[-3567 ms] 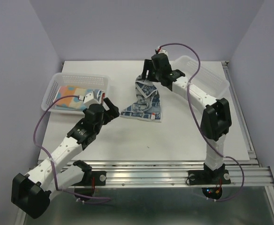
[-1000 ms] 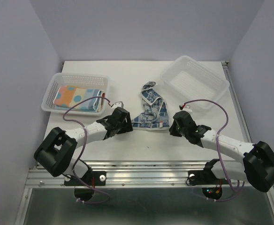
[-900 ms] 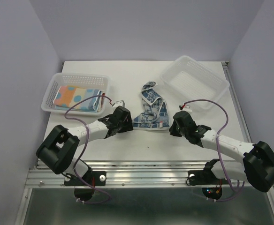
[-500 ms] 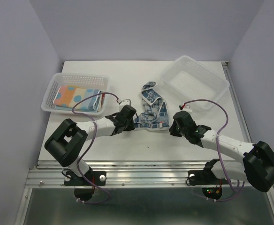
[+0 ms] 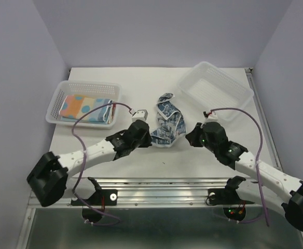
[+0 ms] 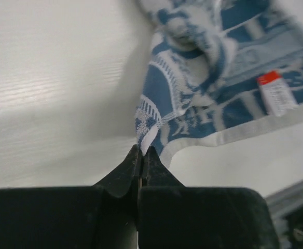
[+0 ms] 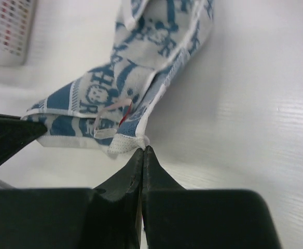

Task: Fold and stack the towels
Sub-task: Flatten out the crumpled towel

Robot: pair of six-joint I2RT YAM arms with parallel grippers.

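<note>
Work on 1 towel is under way near the middle of the counter (image 5: pixel 167 161). Closest to the counter's near edge, the left tool (image 6: pixel 141 153) is clamped shut on the near-left corner of the blue-and-white towel (image 5: pixel 167 122), with a sliver of white hem caught between its tips. The right tool (image 7: pixel 143 151) is likewise closed, and its tips meet the near-right corner of the same towel. The corner looks pinched there, though the hold is thin.

Between the 2 tools the towel's near hem curves loosely, with a red-and-white label (image 6: pixel 273 91) showing just inside it. Farther back the cloth is rumpled and bunched into a narrow heap rather than spread out. As far as I can judge, no fold has been made in it yet.

Beyond it, toward the counter's far-left corner, the left basket (image 5: pixel 86 84) holds a folded pastel dotted towel (image 5: pixel 76 105) lying flat. A bluish cloth edge (image 5: pixel 105 104) sits beside it, too small to name. Toward the far-right corner stands the right basket (image 5: pixel 216 88).

Judged from this, at least 1 towel is folded and put away. The blue-and-white 1 is left to be straightened, folded and stacked with the rest.
</note>
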